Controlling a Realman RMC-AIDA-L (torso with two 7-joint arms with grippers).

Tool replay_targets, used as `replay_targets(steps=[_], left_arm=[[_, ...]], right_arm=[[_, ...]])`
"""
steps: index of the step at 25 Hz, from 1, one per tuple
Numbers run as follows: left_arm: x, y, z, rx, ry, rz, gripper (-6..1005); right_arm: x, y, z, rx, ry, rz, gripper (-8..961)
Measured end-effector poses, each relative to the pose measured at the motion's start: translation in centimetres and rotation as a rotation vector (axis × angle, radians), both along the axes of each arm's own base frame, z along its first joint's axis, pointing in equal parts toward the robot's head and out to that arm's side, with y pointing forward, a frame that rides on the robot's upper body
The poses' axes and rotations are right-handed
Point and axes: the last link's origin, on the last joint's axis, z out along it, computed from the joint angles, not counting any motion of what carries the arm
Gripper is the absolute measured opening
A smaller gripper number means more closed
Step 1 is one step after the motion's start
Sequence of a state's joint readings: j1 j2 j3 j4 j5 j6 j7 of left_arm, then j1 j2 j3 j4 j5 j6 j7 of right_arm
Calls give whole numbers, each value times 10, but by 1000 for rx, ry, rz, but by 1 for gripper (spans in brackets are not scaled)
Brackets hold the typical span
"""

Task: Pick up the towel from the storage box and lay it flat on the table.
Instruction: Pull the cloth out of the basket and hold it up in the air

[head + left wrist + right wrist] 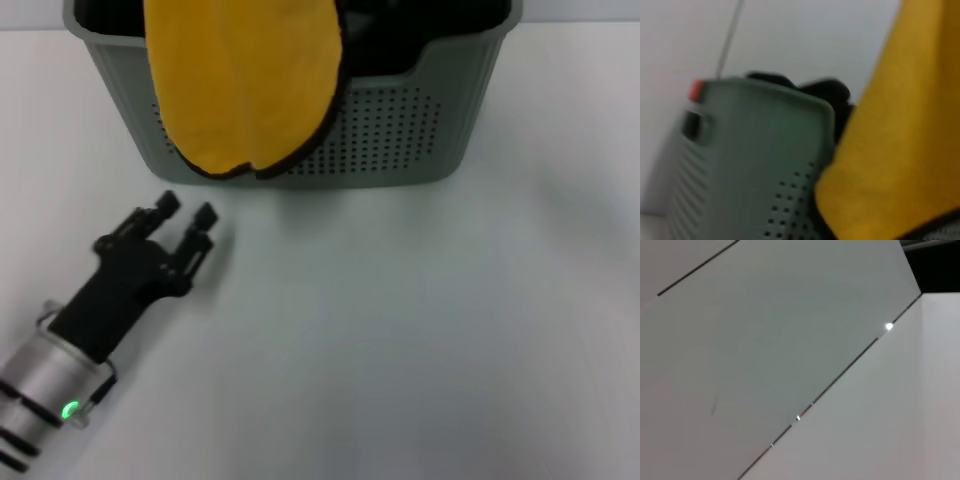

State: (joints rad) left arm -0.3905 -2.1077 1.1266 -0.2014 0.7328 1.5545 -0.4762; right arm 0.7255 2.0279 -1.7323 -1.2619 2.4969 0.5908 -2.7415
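Note:
The towel [240, 80] hangs yellow face out in front of the storage box [400, 130], held up by my right gripper, its black-piped lower edge in front of the dotted wall. My left gripper [185, 215] is open and empty, low over the table [400, 330], just in front of and below the towel's hanging end, not touching it. The left wrist view shows the towel [900, 150] close up beside the storage box [750, 165]. My right gripper is out of view; its wrist view shows only bare surfaces.
Dark cloth [400, 35] lies inside the box behind the towel and shows in the left wrist view [825, 92]. The box stands at the table's far edge.

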Motion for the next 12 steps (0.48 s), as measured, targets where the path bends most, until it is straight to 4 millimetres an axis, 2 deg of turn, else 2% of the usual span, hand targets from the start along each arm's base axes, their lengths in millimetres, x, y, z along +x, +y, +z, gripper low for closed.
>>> replay_targets(steps=[5,12], left_arm=[[12,8,-10,-78,19,-70,501],[22,24,-3,-63,-5,-118,500]], right_arm=[[-17,-1,-1,2,-2,38,2],[-26,-2,1,-24,22,47,2]])
